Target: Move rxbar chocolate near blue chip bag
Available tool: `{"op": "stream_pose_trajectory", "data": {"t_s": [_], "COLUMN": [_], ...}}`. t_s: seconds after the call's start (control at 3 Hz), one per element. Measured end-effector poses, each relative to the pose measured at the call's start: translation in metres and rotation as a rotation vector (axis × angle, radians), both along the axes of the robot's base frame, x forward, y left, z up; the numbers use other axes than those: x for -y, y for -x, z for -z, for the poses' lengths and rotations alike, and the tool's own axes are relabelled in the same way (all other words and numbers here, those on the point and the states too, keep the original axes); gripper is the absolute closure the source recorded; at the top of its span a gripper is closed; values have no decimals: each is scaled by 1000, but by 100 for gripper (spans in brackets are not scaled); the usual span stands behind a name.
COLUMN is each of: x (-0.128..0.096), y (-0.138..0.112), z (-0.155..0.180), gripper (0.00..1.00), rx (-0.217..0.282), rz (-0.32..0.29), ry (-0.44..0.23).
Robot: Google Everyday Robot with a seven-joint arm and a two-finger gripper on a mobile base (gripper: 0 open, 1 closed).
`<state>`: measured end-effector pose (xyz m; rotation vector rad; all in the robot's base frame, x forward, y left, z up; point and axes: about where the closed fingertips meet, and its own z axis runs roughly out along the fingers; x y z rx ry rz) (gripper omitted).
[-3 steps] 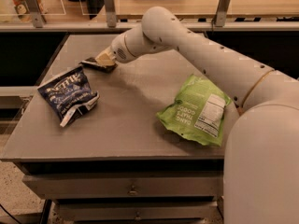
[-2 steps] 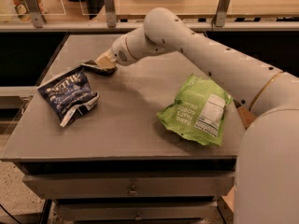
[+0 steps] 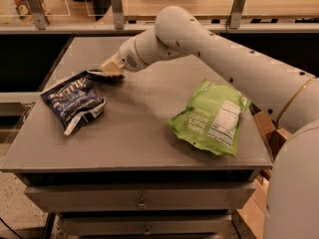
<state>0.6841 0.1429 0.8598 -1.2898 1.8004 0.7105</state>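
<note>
The rxbar chocolate [image 3: 99,74], a small dark flat bar, is at the left rear of the grey table [image 3: 139,133], just past the top right corner of the blue chip bag [image 3: 71,101]. My gripper [image 3: 108,71] reaches in from the right and is opening to let go of the bar, low at the table surface. The blue chip bag lies flat and crumpled at the table's left side, with white lettering up. The bar's far end is hidden by my fingers.
A larger light green bag [image 3: 212,116] lies at the right side of the table, under my arm [image 3: 224,59]. A rail with metal posts [image 3: 115,6] runs behind the table. Drawers [image 3: 142,203] sit below the front edge. Cardboard [image 3: 264,128] shows at the right.
My gripper with the bar has shifted slightly down and left, closer to the blue chip bag. Both bags have stayed in place.
</note>
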Motion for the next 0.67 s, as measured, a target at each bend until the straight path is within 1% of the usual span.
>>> {"op": "stream_pose_trajectory", "data": {"t_s": [0.67], "x": [7], "y": [2], "z": [-7], "gripper": [38], "rx": [14], "rz": [9], "ry": [3]}}
